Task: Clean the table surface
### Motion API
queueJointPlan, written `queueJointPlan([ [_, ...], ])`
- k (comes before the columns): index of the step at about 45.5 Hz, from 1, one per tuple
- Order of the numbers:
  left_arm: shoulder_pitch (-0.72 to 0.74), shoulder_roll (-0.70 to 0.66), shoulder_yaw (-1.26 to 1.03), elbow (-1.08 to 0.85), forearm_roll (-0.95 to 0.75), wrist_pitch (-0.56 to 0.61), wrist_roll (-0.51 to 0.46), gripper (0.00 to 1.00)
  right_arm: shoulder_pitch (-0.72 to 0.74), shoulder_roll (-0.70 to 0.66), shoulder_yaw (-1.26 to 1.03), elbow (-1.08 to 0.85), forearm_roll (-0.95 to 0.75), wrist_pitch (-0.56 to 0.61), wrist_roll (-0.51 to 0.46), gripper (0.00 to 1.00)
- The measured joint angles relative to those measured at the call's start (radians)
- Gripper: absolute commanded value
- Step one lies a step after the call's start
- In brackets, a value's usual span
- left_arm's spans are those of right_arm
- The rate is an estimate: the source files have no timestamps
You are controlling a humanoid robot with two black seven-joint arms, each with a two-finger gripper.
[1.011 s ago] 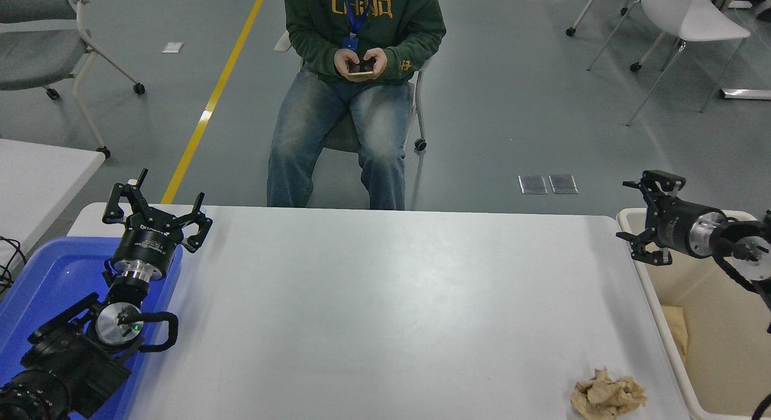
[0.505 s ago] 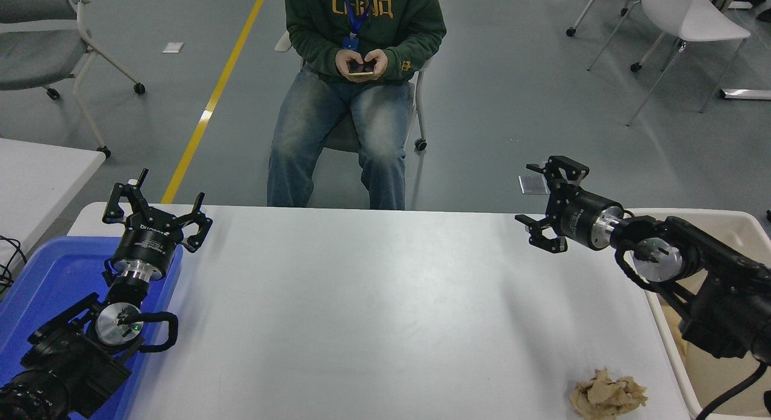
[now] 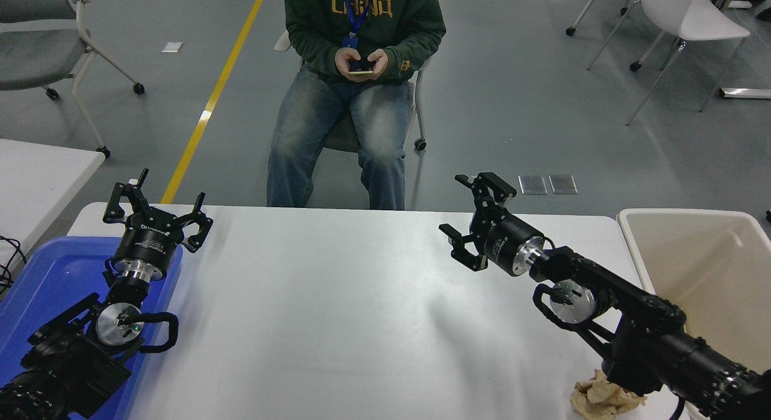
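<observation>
One crumpled paper wad (image 3: 602,394)

We see the right gripper (image 3: 467,219) over the far right part of the table (image 3: 337,323), jaws spread, holding nothing. Left gripper (image 3: 158,208) sits parked at the far left over a blue tray (image 3: 36,287), also spread. Crumpled brown paper (image 3: 602,397) lies at the near right edge, partly under the right arm. Beige bin (image 3: 711,269) stands beside the table.

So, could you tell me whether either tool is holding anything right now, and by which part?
Nothing is held. The right tool is open above the table surface; the left tool is open too.
</observation>
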Motion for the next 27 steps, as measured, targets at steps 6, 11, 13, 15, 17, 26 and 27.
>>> queueJointPlan([
  [6,0.0,0.0,0.0,0.0,0.0,0.0,0.0,1.0,-0.022,0.025,0.023,-0.007,-0.008,-0.009,0.026,1.0],
  [11,0.0,0.0,0.0,0.0,0.0,0.0,0.0,1.0,-0.041,0.039,0.035,-0.014,-0.01,-0.017,0.049,1.0],
  [13,0.0,0.0,0.0,0.0,0.0,0.0,0.0,1.0,-0.045,0.042,0.038,-0.019,-0.009,-0.02,0.058,1.0],
  [15,0.0,0.0,0.0,0.0,0.0,0.0,0.0,1.0,-0.05,0.046,0.043,-0.027,-0.007,-0.022,0.069,1.0],
  [17,0.0,0.0,0.0,0.0,0.0,0.0,0.0,1.0,-0.054,0.049,0.051,-0.034,-0.005,-0.023,0.079,1.0],
  [26,0.0,0.0,0.0,0.0,0.0,0.0,0.0,1.0,-0.068,0.062,0.079,-0.054,-0.002,-0.03,0.106,1.0],
  [27,0.0,0.0,0.0,0.0,0.0,0.0,0.0,1.0,-0.07,0.063,0.082,-0.055,-0.002,-0.031,0.108,1.0],
])
